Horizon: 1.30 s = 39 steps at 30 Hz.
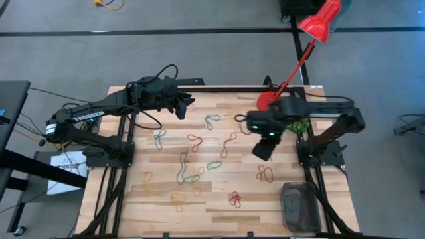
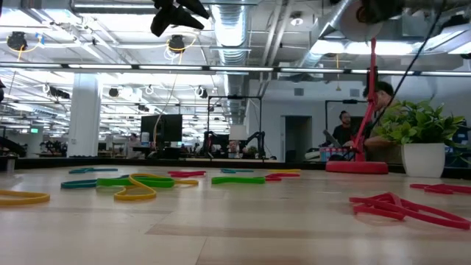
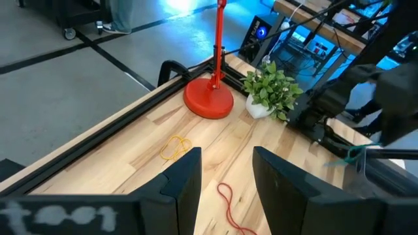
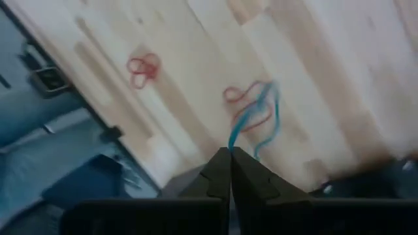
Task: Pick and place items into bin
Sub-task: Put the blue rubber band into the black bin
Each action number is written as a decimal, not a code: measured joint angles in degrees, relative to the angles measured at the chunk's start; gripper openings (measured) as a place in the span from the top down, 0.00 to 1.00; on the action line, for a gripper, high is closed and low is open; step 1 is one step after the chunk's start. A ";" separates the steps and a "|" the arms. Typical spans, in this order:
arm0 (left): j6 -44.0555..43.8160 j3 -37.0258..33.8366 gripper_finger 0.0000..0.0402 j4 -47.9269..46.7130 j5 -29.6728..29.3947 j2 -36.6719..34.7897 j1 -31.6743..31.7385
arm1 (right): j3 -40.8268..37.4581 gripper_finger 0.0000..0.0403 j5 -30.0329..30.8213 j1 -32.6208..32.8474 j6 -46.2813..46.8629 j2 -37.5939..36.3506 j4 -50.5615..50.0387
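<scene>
— Held right now? A blue loop [image 4: 256, 124], pinched at one end between the shut tips of the right pincer [image 4: 230, 155] and dangling below them, clear of the counter [image 4: 326, 59].

— And under it?

— A red loop [image 4: 243, 104] flat on the wood, seen behind the hanging blue one; a second red loop [image 4: 144, 66] farther off, toward the counter's edge.

— The bin?

— At the near right corner of the counter, dark and translucent [image 1: 300, 207], just beside the right arm's frame post. Contents hard to make out. Well apart from the right pincer [image 1: 263, 150], which hangs above the wood right of centre.

— The other loops?

— Scattered over the middle and left of the counter: red [image 1: 194, 141], green [image 1: 214, 164], yellow [image 1: 176, 201], another red pair [image 1: 265, 174] near the bin. From counter height, green [image 2: 137, 182] and yellow [image 2: 135, 194] ones in front.

— Left arm?

— Raised over the far left part, left pincer [image 3: 226, 171] partly open, holding nothing. Ahead of it a yellow loop [image 3: 175, 148], then the red lamp base [image 3: 208, 102] and a small potted plant [image 3: 270, 89] at the far edge.
</scene>
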 joint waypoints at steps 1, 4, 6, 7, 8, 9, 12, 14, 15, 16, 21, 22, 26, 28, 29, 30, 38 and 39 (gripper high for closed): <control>0.02 0.02 0.68 0.30 0.00 0.00 0.00 | 0.00 1.00 0.04 1.22 2.64 -1.37 0.04; 0.02 0.02 0.68 1.09 0.00 0.00 0.00 | -0.02 1.00 0.02 5.72 10.50 -5.37 0.16; 0.04 0.02 0.68 1.11 0.00 0.00 0.02 | 0.00 1.00 0.00 9.35 16.13 -7.54 0.15; 0.04 0.02 0.68 1.11 0.00 0.00 0.02 | 0.00 1.00 0.00 11.31 19.22 -8.43 0.16; 0.04 0.02 0.68 1.17 0.00 0.00 0.02 | 0.00 1.00 0.00 13.37 22.48 -9.12 0.14; 0.04 0.02 0.68 1.29 0.00 0.00 0.02 | 0.00 1.00 0.04 15.48 25.69 -9.77 0.14; 0.07 0.01 0.68 1.31 0.00 0.00 0.02 | 0.00 1.00 1.50 22.57 33.56 -11.41 0.16; 0.09 0.01 0.68 1.31 0.00 0.00 0.02 | 0.00 1.00 4.87 27.52 38.47 -12.13 0.12; 0.09 0.02 0.68 1.29 0.00 0.00 0.02 | -0.02 1.00 6.91 29.94 40.79 -12.33 0.16; 0.09 0.01 0.68 1.31 0.02 0.00 0.02 | -0.04 1.00 8.80 32.42 43.39 -12.39 0.12; 0.33 0.02 0.68 1.31 0.02 0.00 0.02 | -0.62 1.00 18.67 42.96 53.29 -11.67 0.35; 0.33 0.00 0.68 1.29 0.02 0.00 0.02 | -1.43 1.00 20.90 44.87 55.57 -11.46 0.26; 0.45 0.00 0.68 1.30 -0.01 0.00 0.02 | -5.49 1.00 24.08 51.63 65.06 -9.88 0.64; 1.26 0.00 0.68 1.29 -0.05 0.00 0.02 | -7.96 1.00 24.01 54.32 68.88 -9.13 1.83; 1.62 0.02 0.68 1.31 -0.05 0.00 0.02 | -9.23 1.00 23.76 55.31 70.11 -8.90 3.10; 1.64 0.01 0.68 1.29 -0.14 0.00 0.02 | -10.51 1.00 23.14 56.13 70.81 -8.87 4.70; 1.62 0.01 0.68 1.29 -0.66 0.00 0.02 | -19.94 1.00 21.21 59.06 71.44 -8.89 8.00; 1.62 0.01 0.68 1.29 -0.76 0.00 0.02 | -21.14 1.00 21.21 59.31 71.47 -8.89 8.12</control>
